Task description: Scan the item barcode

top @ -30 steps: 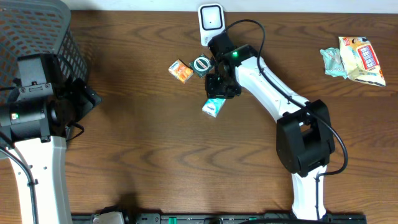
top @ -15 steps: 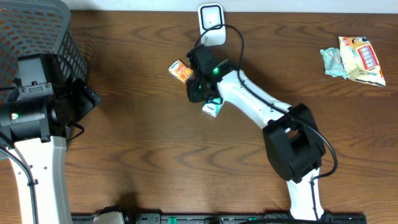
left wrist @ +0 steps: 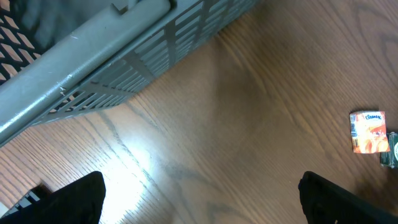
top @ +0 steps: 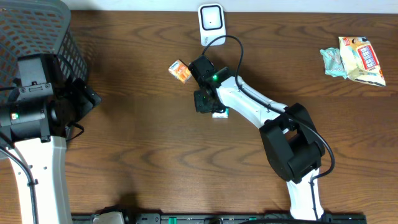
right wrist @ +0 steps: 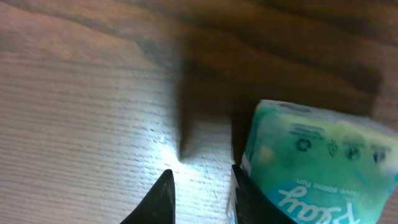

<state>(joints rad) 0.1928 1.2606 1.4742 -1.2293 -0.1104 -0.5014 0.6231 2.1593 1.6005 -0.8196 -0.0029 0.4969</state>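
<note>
Evidently the scan was not yet done. The right tool (right wrist: 199,200) hung slightly parted and empty, with the teal packet (right wrist: 311,165) flat on the counter (top: 149,155) just beside one finger, mid-frame. Lifting it and showing its barcode to the scanner (top: 211,18), top centre, remained. The left tool (left wrist: 199,202) gaped wide, holding nothing. There were two packets, one teal and one dark green, one orange box (top: 181,71), one scanner, two bags (top: 364,57) upper right and one basket (top: 37,25) upper left.

A teal tissue pack (right wrist: 317,162) with white lettering and small recycling marks lies on the wooden table (right wrist: 74,93). Just left of the pack, the right gripper (right wrist: 200,202) shows two dark fingertips (right wrist: 157,200) slightly parted over bare wood. The nearer fingertip sits against the pack's left edge.
</note>
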